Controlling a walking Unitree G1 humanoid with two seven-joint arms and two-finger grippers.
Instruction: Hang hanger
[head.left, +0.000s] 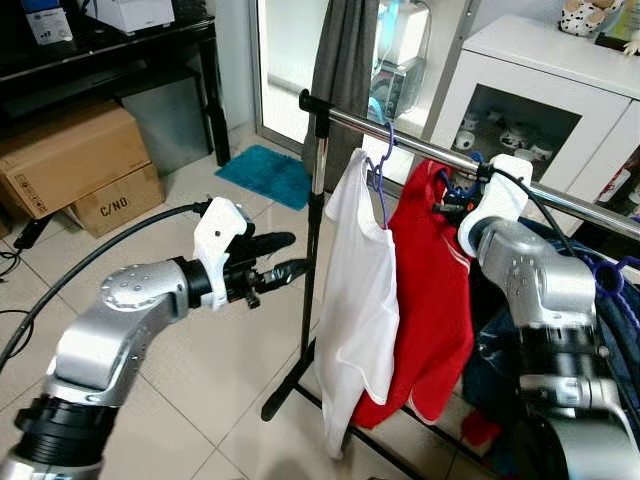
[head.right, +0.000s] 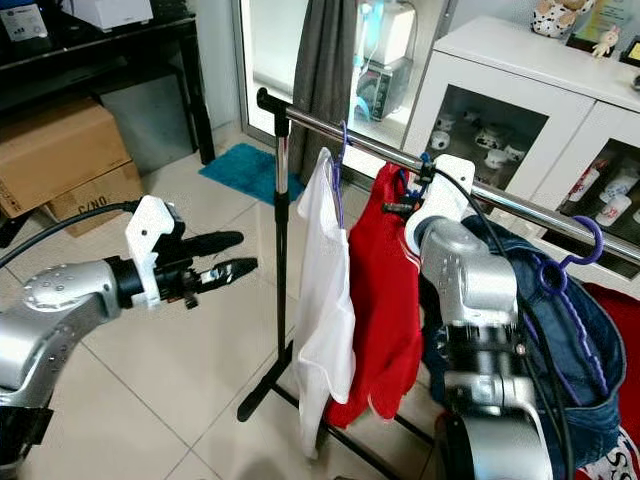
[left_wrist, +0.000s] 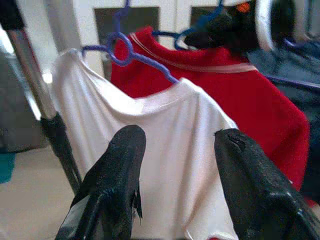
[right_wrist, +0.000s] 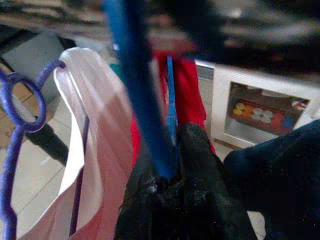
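Observation:
A white shirt (head.left: 355, 290) hangs on a purple hanger (head.left: 380, 175) from the metal rail (head.left: 420, 140) of a clothes rack. Beside it is a red shirt (head.left: 435, 290) on a blue hanger (right_wrist: 135, 90). My right gripper (head.left: 452, 205) is shut on the blue hanger's neck, just under the rail. The hook sits right at the rail; whether it rests on it I cannot tell. Out to the left of the white shirt, at mid-height, my left gripper (head.left: 297, 252) stands open with nothing between its fingers (left_wrist: 115, 185).
The rack's upright pole (head.left: 315, 250) and floor leg (head.left: 290, 385) stand between my left arm and the shirts. Dark blue clothes (head.left: 610, 330) hang further right. Cardboard boxes (head.left: 70, 160), a blue mat (head.left: 265, 172), a grey curtain (head.left: 345, 70) and a white cabinet (head.left: 540, 90) ring the tiled floor.

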